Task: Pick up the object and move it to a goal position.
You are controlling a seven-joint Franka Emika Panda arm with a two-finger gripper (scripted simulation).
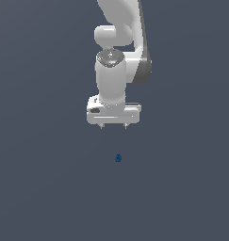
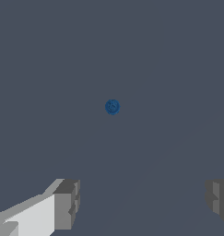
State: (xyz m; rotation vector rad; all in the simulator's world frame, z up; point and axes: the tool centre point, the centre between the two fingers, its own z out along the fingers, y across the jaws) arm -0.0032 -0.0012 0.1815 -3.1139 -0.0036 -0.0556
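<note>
Fingers (image 2: 66, 205) spread wide, gripper (image 1: 113, 125) empty, hovering above floor (image 1: 40, 188). Object (image 1: 118, 157) lies on floor below, apart from the fingers. Nothing grasped yet; descent, grab, lift, carry to goal all left.

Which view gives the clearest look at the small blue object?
The wrist view: the blue object appears larger, centred and unobstructed beyond the open gripper. The exterior view shows it only as a speck.

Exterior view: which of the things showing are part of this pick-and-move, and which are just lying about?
Part of the job:
- the blue object, small, lying apart from the arm
- the gripper, open, holding nothing

Just lying about:
- nothing else shows; only the plain grey surface. No goal marker is visible.
</note>
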